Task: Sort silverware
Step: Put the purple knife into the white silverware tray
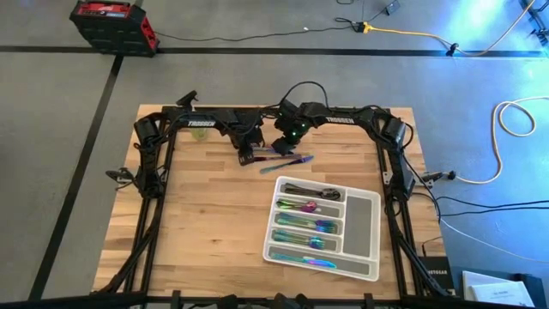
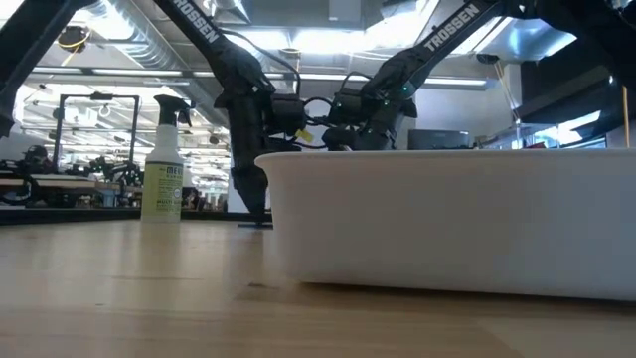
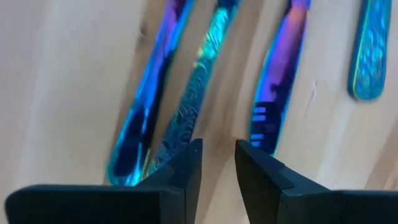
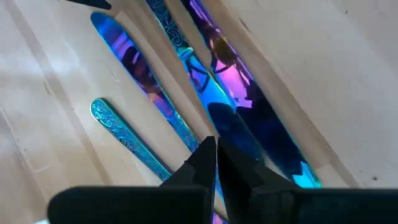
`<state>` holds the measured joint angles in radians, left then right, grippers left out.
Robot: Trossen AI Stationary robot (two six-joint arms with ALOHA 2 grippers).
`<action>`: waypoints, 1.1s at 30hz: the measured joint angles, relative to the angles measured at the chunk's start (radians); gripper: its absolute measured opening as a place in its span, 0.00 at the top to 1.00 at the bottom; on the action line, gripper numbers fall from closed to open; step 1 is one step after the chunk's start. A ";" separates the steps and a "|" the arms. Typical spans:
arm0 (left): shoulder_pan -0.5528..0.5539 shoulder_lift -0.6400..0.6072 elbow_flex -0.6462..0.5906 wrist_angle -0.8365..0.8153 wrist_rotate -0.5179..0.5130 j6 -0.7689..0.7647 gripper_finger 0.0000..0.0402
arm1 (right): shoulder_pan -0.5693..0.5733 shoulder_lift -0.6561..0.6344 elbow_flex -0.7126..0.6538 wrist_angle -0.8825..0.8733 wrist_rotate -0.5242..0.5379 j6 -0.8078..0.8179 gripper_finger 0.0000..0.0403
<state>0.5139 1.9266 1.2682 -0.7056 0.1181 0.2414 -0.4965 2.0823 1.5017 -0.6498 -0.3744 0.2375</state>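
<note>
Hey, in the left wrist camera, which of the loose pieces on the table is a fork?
None of them is a fork; the purple-blue piece beside the left tool shows no tines, and the others show none.

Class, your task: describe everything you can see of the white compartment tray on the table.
The compartment tray is a white-grey rectangular organiser that looks like plastic, lying flat and slightly turned on the wooden table. Five slots lie stacked along its length, with one bare slot set crosswise at the end towards the right arm's side. The stacked slots hold iridescent silverware, one of them dark pieces. In the low view its plain wall fills the foreground. Neither gripper touches it.
</note>
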 joint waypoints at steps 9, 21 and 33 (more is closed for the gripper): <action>0.002 -0.032 -0.001 -0.065 0.005 0.000 0.80 | 0.024 0.000 0.000 -0.004 0.142 -0.008 1.00; 0.029 -0.081 -0.002 -0.078 0.023 0.078 0.80 | 0.056 0.056 0.002 -0.002 0.166 0.020 1.00; 0.046 -0.083 -0.002 -0.117 0.036 0.237 0.80 | 0.057 0.071 0.005 -0.021 0.160 0.040 1.00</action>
<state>0.5594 1.8439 1.2663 -0.8224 0.1537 0.4785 -0.4393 2.1529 1.5066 -0.6708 -0.2142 0.2775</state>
